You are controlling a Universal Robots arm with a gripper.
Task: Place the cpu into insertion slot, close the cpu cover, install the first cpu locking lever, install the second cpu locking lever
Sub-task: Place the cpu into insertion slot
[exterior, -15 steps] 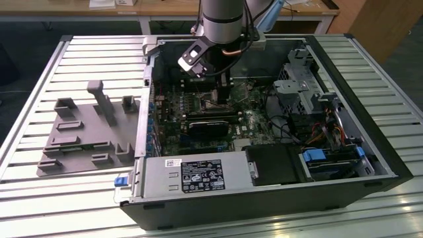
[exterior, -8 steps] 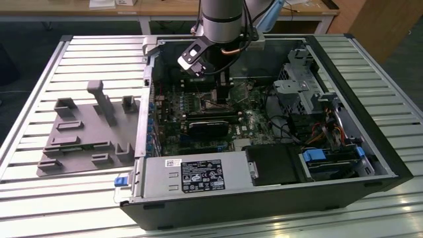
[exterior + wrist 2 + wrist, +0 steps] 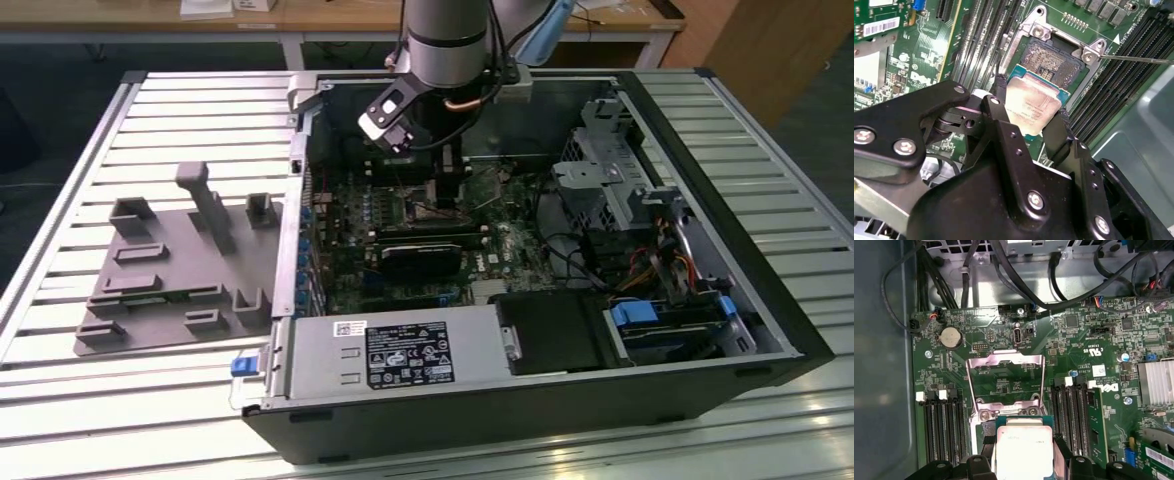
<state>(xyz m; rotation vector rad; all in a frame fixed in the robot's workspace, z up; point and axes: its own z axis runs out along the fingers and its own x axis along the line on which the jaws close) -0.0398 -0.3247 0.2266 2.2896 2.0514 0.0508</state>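
My gripper is shut on the cpu, a flat square chip with a dull silver top. Black fingers press on two opposite edges of it. The cpu hangs over the near part of the insertion slot, whose dark contact field lies uncovered. Whether chip and socket touch, I cannot tell. The cpu cover, a silver frame with a square window, is swung open beyond the socket. A thin locking lever sticks out sideways from a socket corner. In the exterior view the gripper reaches down into the open computer case.
Long black memory slots flank the socket on both sides. A black card lies across the board below the arm. Cables and the drive cage crowd the case. A grey fixture sits on the slatted table at the exterior view's left.
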